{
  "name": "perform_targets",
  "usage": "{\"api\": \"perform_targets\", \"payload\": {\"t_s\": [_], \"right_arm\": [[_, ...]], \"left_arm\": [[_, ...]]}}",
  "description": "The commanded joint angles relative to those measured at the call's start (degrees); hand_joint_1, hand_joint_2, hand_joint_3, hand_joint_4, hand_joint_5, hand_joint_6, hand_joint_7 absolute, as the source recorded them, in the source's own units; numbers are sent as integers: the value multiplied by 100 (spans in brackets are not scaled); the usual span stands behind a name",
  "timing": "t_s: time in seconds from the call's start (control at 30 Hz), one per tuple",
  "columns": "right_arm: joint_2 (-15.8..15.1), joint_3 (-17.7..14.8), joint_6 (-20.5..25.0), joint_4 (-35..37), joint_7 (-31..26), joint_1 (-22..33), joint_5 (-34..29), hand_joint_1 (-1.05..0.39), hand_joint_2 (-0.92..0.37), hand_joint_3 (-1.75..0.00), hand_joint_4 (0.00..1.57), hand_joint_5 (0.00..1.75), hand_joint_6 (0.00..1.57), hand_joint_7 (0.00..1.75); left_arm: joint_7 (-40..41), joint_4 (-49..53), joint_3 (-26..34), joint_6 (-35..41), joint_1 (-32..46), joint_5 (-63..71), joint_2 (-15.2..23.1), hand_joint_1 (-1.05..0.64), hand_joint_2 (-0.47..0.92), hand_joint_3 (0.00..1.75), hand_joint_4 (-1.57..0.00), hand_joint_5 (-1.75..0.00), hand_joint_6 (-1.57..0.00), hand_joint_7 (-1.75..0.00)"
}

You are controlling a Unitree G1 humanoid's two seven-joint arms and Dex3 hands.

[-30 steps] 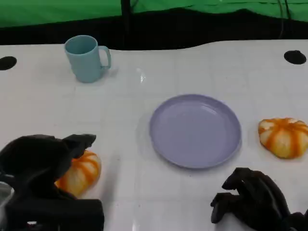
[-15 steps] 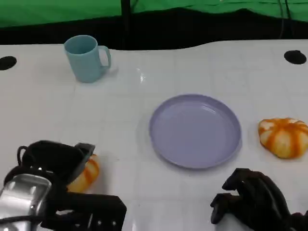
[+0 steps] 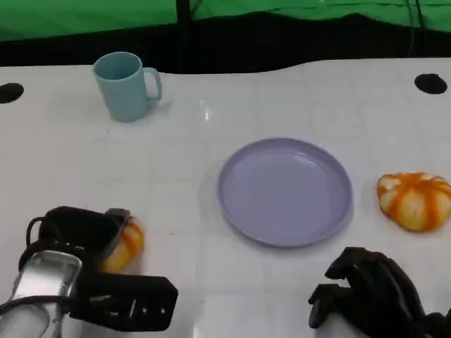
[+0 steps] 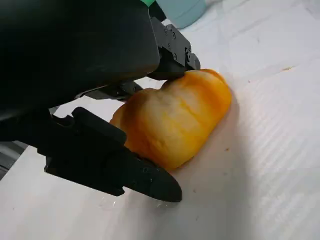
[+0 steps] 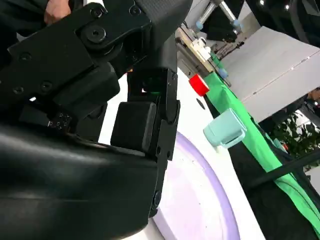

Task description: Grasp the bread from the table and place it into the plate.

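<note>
The left hand [image 3: 77, 236] cups an orange-striped bread roll [image 4: 175, 125] on the white tabletop [image 3: 211, 105], fingers [image 4: 172, 50] touching its far side, thumb at its near side. It should close firmly before lifting toward the lavender plate [image 3: 285, 191]. The right hand [image 3: 370, 292] rests curled, holding nothing.

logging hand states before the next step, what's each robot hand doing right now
Left robot hand: fingers open around the bread, which sits on the table.
Right robot hand: fingers curled in, holding nothing.
</note>
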Motion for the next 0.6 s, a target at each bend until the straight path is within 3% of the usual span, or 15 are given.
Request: {"api": "perform_targets", "payload": {"t_s": [0.03,0.07,0.1,0.13,0.2,0.23,0.27,0.3,0.4,0.47,0.53,0.6], "right_arm": [[-12,-48,-8,-39,-27,34,44,-102,-71,0,157,73,157,36],[-11,-49,-15,-30,-30,28,40,-102,-71,0,157,73,157,36],[-11,-49,-22,-26,-33,24,34,-102,-71,0,157,73,157,35],[-11,-49,-25,-23,-35,22,31,-102,-71,0,157,73,157,35],[-15,-48,-47,-2,-35,4,15,-102,-72,0,157,73,157,35],[-20,-47,-69,19,-27,-13,1,-104,-71,0,157,73,157,36],[-24,-46,-84,34,-22,-24,-8,-104,-71,0,157,74,157,37],[-26,-45,-94,45,-18,-31,-12,-105,-71,0,157,74,157,37],[-28,-38,-121,65,-13,-41,-27,-105,-71,0,157,74,157,37],[-32,-38,-121,83,-11,-50,-25,-105,-72,0,157,75,157,38],[-51,-46,-120,112,10,-63,-19,-105,-71,0,157,75,157,38],[-73,-52,-133,146,32,-82,-23,-104,-72,0,157,75,157,39]], "left_arm": [[669,670,54,-632,-2,-624,71,-38,91,26,-68,-117,-80,-8],[916,784,97,-847,-14,-803,78,-35,92,31,-66,-136,-91,-8],[1073,855,108,-975,-28,-912,90,-30,86,52,-65,-156,-106,-15],[1187,915,105,-1065,-44,-986,103,-29,81,66,-65,-163,-109,-21],[1595,1053,104,-1288,-66,-1092,121,-28,76,78,-65,-168,-111,-26],[1888,1135,117,-1431,-71,-1134,121,-28,71,94,-67,-172,-82,-99],[2106,1206,116,-1537,-82,-1170,124,-28,69,99,-68,-173,-64,-136],[2249,1267,106,-1607,-96,-1198,130,-28,68,102,-68,-174,-53,-159],[2457,1254,129,-1762,-106,-1296,160,-28,68,103,-69,-175,-46,-173],[2638,1099,215,-1910,-73,-1410,183,-24,60,118,-66,-175,-47,-172],[2744,1003,288,-1994,-67,-1527,180,-23,56,127,-67,-175,-53,-158],[2848,939,335,-2030,-103,-1568,179,-23,56,123,-67,-175,-60,-144]]}}
